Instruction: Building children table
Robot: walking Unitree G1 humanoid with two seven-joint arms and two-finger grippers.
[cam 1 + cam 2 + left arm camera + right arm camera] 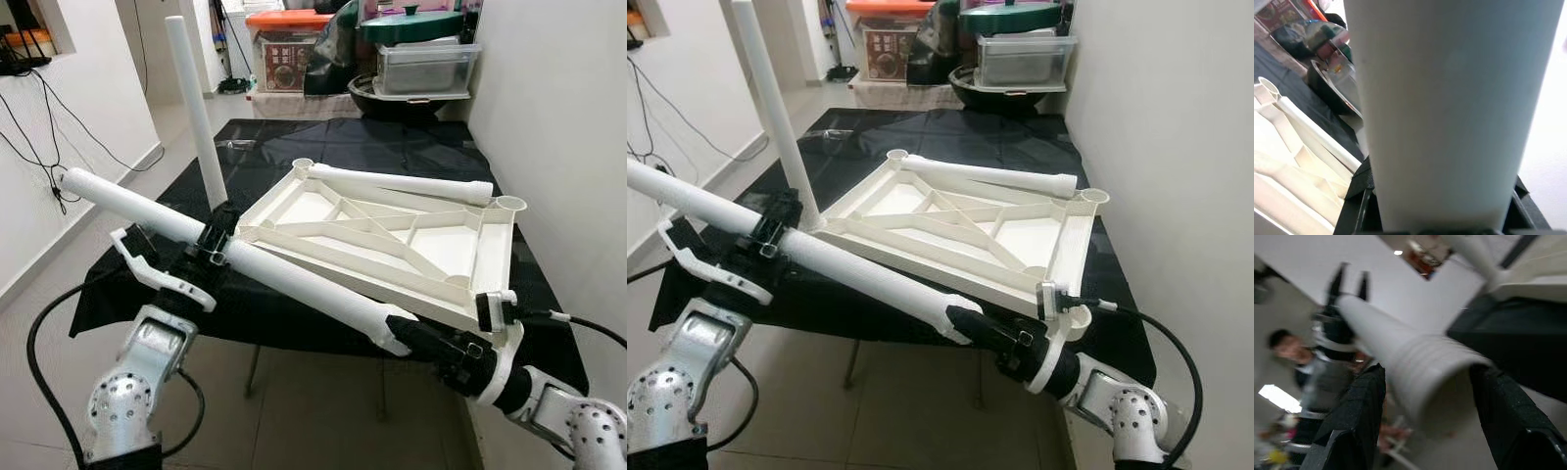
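Note:
A white children's table top (pixel 460 245) lies upside down on a black-covered table (pixel 372 142). One white leg (pixel 196 108) stands upright in its near left corner socket. A second leg (pixel 402 183) lies loose along the top's far edge. I hold a third long white leg (pixel 284 274) slanting across the near edge, above the top. My left gripper (pixel 217 245) is shut around its middle, and the leg (pixel 1449 98) looms close in the left wrist view. My right gripper (pixel 416 338) is open around its ribbed end (pixel 1420 362), between black fingers (pixel 1359 406).
Stacked storage boxes (pixel 289 49), a clear bin (pixel 426 64) and a dark bowl stand behind the table. A white wall (pixel 568 117) runs close along the right. Cables hang on the left wall. A blurred person (pixel 1288 352) shows in the right wrist view.

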